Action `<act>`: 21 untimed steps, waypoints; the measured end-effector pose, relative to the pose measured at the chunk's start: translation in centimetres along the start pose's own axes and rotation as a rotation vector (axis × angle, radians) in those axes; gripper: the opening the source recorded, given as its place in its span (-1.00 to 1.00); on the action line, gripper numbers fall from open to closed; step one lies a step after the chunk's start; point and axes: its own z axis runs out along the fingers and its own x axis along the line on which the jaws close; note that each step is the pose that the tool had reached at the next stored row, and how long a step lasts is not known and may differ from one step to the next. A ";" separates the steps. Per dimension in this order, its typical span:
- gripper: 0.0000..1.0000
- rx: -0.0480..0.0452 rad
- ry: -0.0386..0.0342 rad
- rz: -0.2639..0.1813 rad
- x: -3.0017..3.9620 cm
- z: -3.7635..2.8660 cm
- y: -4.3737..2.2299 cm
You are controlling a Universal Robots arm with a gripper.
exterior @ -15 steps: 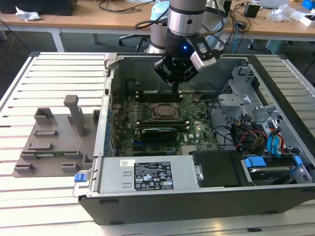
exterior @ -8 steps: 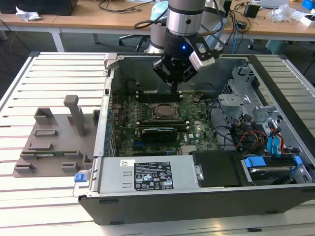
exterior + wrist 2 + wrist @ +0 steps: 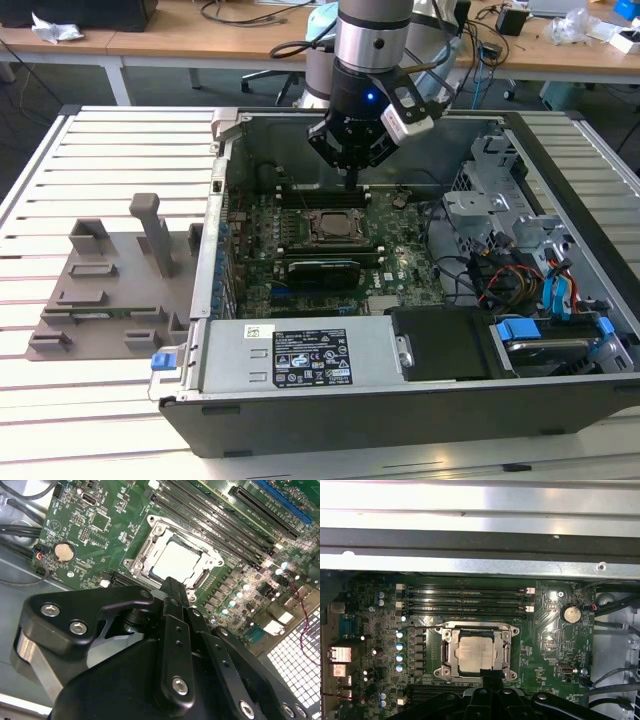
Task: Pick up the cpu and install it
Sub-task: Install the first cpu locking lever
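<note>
The cpu (image 3: 335,226) (image 3: 177,560) (image 3: 475,652), a pale silver square, lies flat inside the metal socket frame (image 3: 150,535) (image 3: 447,635) on the green motherboard (image 3: 400,265) of the open computer case. My gripper (image 3: 352,180) (image 3: 172,586) (image 3: 490,676) hangs just above the board. Its tip is over the socket's edge, on the side toward the case's back wall. The two black fingers are pressed together into one narrow bar with nothing between them.
Black memory slots (image 3: 465,600) run beside the socket. A long black card (image 3: 322,270) lies on its other side. A coin battery (image 3: 571,613) is near the board's edge. The power supply (image 3: 290,355) and drive cages (image 3: 530,240) crowd the case. A grey fixture (image 3: 110,270) stands on the slatted table at the exterior view's left.
</note>
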 end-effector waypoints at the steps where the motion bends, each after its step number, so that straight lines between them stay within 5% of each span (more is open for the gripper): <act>1: -0.79 0.0000 0.0000 0.000 0.08 0.00 0.00; 21: -0.79 0.0000 0.0000 0.000 1.85 0.01 0.04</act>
